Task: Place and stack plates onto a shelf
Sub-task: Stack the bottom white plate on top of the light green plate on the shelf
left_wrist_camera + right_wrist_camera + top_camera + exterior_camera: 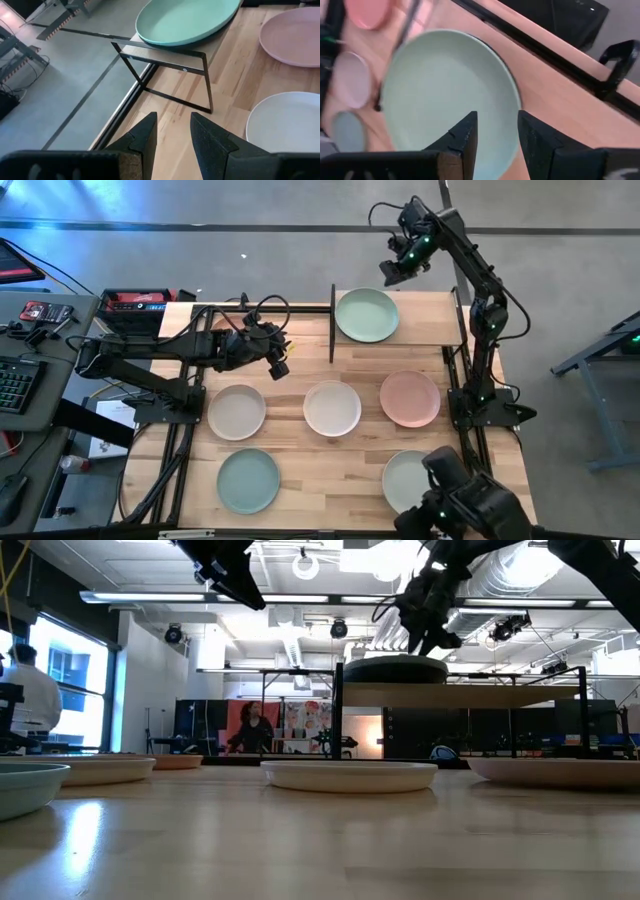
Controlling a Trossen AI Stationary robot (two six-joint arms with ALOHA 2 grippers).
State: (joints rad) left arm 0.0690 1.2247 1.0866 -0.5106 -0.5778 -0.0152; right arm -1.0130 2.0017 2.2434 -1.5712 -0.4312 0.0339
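Mint plate (367, 314) resting on shelf (425, 330), upper centre of frame. Right claw (392, 272) hovering above its rim, slightly parted, empty. Left claw (279, 367) mid-left, slightly parted, empty. Risk: nudging plate off shelf while retreating.

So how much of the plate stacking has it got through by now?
One mint plate sits on the shelf, with a dark rim showing under it in the right wrist view. The right hand hovers empty beside it; the left hand is empty too. Six plates remain on the table, like the pink plate.
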